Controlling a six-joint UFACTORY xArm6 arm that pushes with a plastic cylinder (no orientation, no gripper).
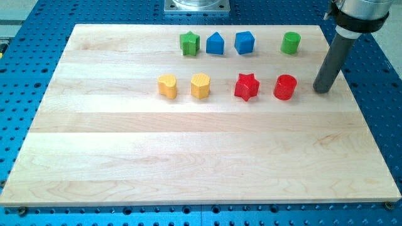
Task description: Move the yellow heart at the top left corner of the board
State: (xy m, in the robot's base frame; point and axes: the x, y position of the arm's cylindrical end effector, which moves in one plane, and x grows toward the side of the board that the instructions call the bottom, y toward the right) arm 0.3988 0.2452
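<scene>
Yellow heart (167, 86) far toward the view's left of my tip (322, 91), no pincer, red cylinder (284, 87) just beside it.

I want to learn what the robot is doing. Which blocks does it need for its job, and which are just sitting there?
Needed: yellow heart; my tip, far off at the view's right, beside the red cylinder.

Just sitting: yellow hexagon, red star, green star, two blue blocks, green cylinder.

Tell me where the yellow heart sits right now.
The yellow heart is left of centre in the lower row, at its left end beside the yellow hexagon; my tip is far off at the view's right.
</scene>
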